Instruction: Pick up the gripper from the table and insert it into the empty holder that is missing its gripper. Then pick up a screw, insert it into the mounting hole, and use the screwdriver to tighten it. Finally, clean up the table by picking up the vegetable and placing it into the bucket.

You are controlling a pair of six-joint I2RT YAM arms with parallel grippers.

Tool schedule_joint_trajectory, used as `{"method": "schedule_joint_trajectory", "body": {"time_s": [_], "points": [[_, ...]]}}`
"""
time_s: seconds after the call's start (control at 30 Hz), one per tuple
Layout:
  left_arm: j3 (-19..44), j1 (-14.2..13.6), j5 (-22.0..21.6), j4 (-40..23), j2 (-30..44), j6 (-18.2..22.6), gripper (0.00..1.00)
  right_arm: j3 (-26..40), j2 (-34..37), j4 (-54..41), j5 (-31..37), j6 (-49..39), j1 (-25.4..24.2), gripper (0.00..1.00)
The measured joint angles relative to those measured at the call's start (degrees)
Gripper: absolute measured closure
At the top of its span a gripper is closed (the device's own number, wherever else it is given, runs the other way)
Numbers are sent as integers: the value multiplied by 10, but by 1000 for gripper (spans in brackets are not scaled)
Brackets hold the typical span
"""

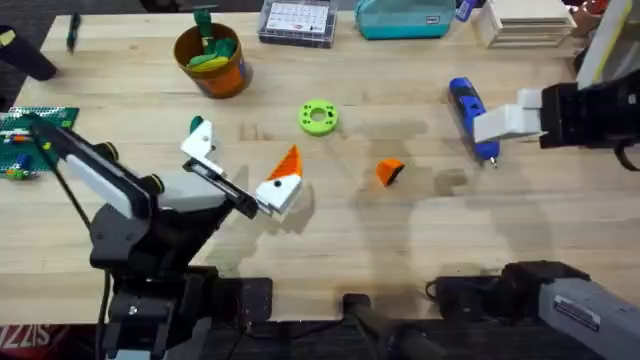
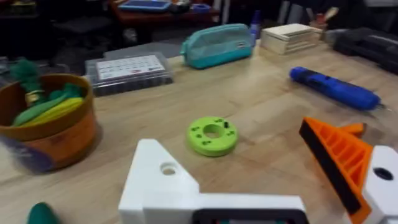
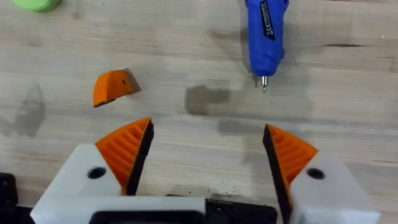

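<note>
The loose orange gripper (image 1: pixel 389 172) (image 3: pixel 112 87) lies on the table right of centre. My left gripper (image 1: pixel 243 158) (image 2: pixel 249 149) is open low over the table. One of its fingers is the empty holder (image 1: pixel 200 142) (image 2: pixel 158 180), a bare white block; the other carries an orange tip (image 2: pixel 336 158). The dark green vegetable (image 1: pixel 197 125) (image 2: pixel 40 213) lies beside the empty holder. The blue screwdriver (image 1: pixel 468 115) (image 3: pixel 266 31) (image 2: pixel 336 87) rests at the right. Beside it my right gripper (image 1: pixel 500 125) (image 3: pixel 207 130) hovers open and holds nothing. The orange bucket (image 1: pixel 228 75) (image 2: pixel 56 143) stands at the back left.
A bright green disc (image 1: pixel 319 117) (image 2: pixel 212 135) lies mid-table. Yellow and green toy pieces fill the bucket. A clear parts case (image 1: pixel 296 20) (image 2: pixel 127 71), a teal pouch (image 1: pixel 405 18) (image 2: pixel 217 45) and wooden blocks (image 1: pixel 525 20) line the back edge. A circuit board (image 1: pixel 30 140) sits far left.
</note>
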Motion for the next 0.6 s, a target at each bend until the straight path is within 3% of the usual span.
{"method": "schedule_joint_trajectory", "body": {"time_s": [0.23, 0.6], "points": [[0, 0, 71, -2, 0, 1, 15, 0, 0, 0, 0, 0, 0, 8], [0, 0, 89, -3, 0, 4, 15, 0, 0, 0, 0, 0, 0, 8]]}}
